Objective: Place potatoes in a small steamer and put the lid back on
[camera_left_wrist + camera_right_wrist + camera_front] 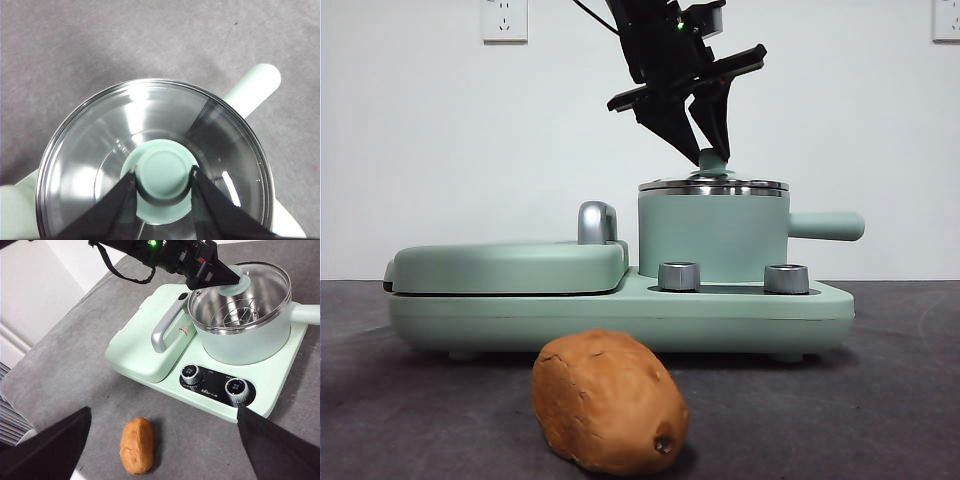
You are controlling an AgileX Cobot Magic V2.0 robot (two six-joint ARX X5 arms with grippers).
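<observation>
Potato [610, 400] is lying firm and lumpy, best gripped across its middle, while left gripper [162, 187] is clamping the fragile glass lid [90, 150] knob; right gripper [160, 450] is gaping wide.

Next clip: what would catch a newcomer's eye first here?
The left tool reaches down from above, its jaws shut around the knob of the glass lid, which sits on the mint-green steamer. On the table in front of the cooker lies the orange-brown potato, untouched.

front low and level, wrists looking down, all sharing steamer [712, 235]
</observation>
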